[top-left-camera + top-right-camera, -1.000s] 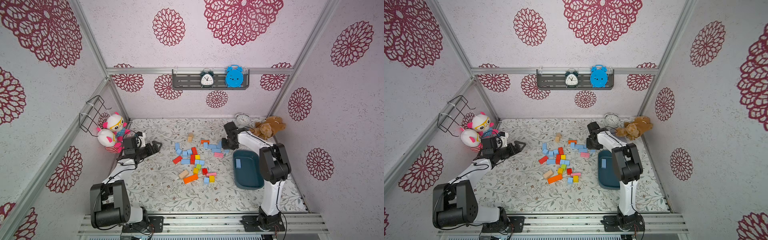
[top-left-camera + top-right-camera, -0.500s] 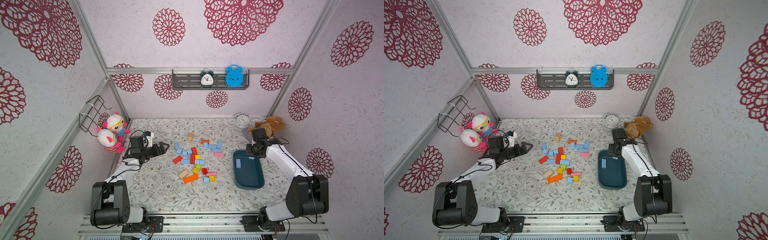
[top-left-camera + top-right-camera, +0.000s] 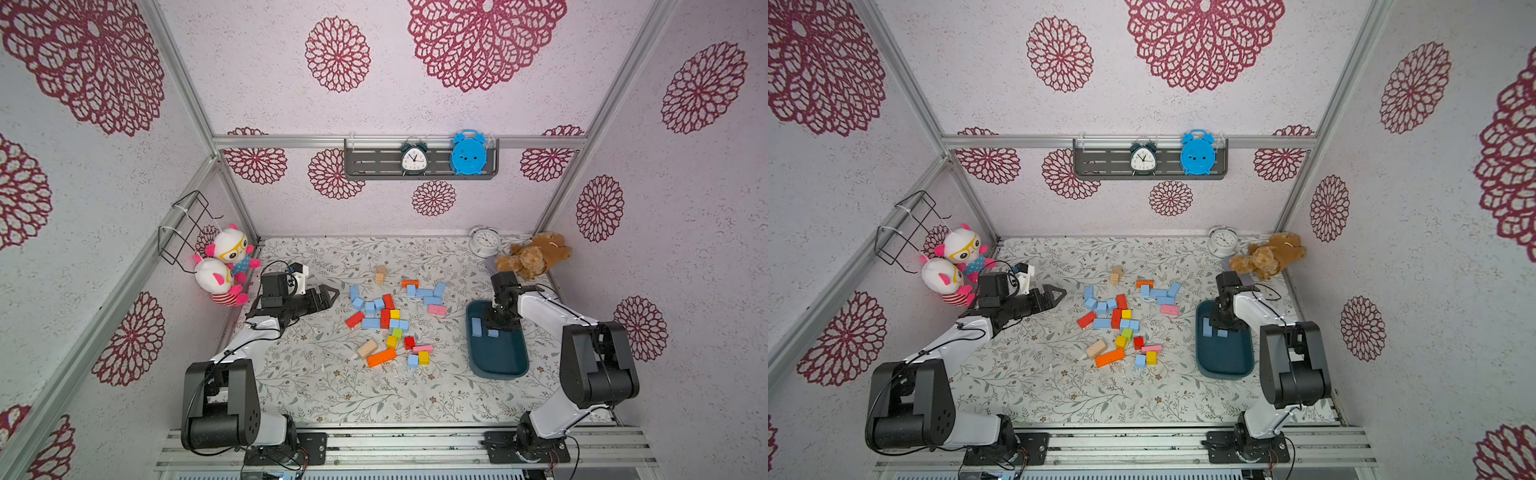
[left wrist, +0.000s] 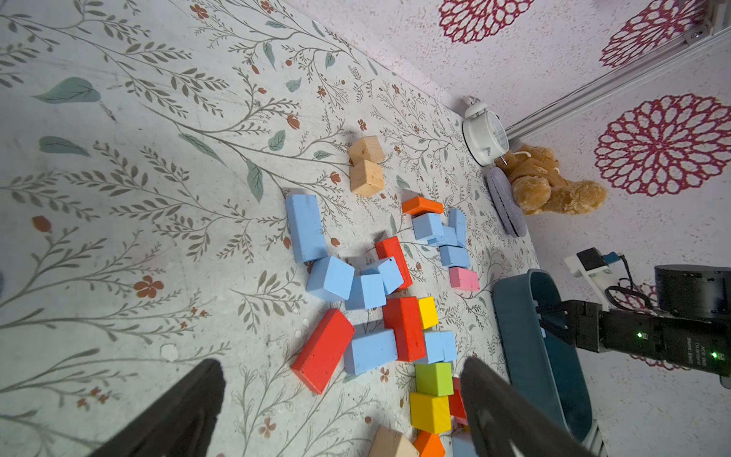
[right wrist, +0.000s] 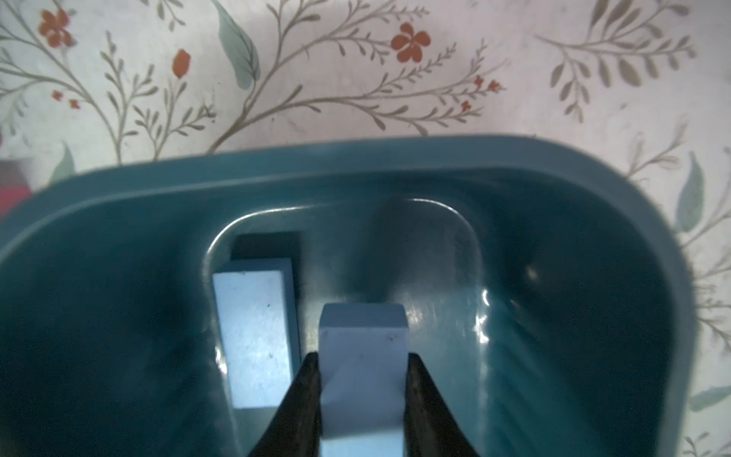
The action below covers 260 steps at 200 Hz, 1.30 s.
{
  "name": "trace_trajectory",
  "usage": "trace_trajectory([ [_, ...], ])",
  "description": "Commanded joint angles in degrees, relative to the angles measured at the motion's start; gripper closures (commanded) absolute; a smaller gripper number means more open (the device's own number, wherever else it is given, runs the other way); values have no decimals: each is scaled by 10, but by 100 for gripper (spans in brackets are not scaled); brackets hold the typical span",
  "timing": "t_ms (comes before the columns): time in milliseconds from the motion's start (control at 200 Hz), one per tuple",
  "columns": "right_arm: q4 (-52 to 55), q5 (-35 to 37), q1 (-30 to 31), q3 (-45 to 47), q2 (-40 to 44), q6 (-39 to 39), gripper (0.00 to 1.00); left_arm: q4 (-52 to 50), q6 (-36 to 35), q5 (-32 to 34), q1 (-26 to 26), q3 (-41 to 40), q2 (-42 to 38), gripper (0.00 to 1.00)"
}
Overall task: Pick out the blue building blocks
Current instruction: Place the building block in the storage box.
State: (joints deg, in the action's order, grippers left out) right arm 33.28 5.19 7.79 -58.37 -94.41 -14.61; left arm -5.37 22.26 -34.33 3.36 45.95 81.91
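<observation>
Top views, blocks: the blue building blocks (image 3: 371, 323), matte sky-blue cubes and short bricks, lie on the floral bench (image 3: 316, 386) beside the tub (image 3: 498, 365), mixed with a red brick (image 3: 354, 320) and yellow, orange and pink pieces.
Top views, tub: rounded, dark teal; the right pincer (image 3: 496, 326) dips into its far end; the left pincer (image 3: 330, 294) sits beyond the pile from the tub.
Left wrist view: left pincer spread wide, empty; red bricks wedged against blue ones short of the tub.
Right wrist view: black tapered fingers (image 5: 304, 395) clamp one blue brick (image 5: 362, 356) inside the glossy tub; a second blue brick (image 5: 255, 336) lies flat just beside it.
</observation>
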Motion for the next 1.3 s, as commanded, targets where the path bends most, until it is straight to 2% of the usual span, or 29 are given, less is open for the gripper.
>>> trace_trajectory([
  [0, -14, -17, -2, -21, -10, 15, 71, -2, -12, 7, -4, 1, -2, 3],
  [205, -39, -35, -4, -17, -22, 17, 68, -2, -9, 8, -4, 4, 4, 3],
  [345, -49, -44, -9, -18, -18, 15, 61, -5, -14, 18, -4, 2, 4, 3],
  [445, -44, -50, -13, -21, -10, 14, 50, -8, -17, 24, -4, 3, 4, 3],
  [665, -50, -96, -42, -8, 14, 7, 44, -9, -16, 24, -4, 3, 4, 3],
  [881, -83, -158, -64, 10, 4, -2, 43, -10, -17, 24, -4, 3, 4, 3],
  [1296, -88, -189, -66, 9, -16, -1, 44, -13, -18, 32, -4, 4, 9, 3],
])
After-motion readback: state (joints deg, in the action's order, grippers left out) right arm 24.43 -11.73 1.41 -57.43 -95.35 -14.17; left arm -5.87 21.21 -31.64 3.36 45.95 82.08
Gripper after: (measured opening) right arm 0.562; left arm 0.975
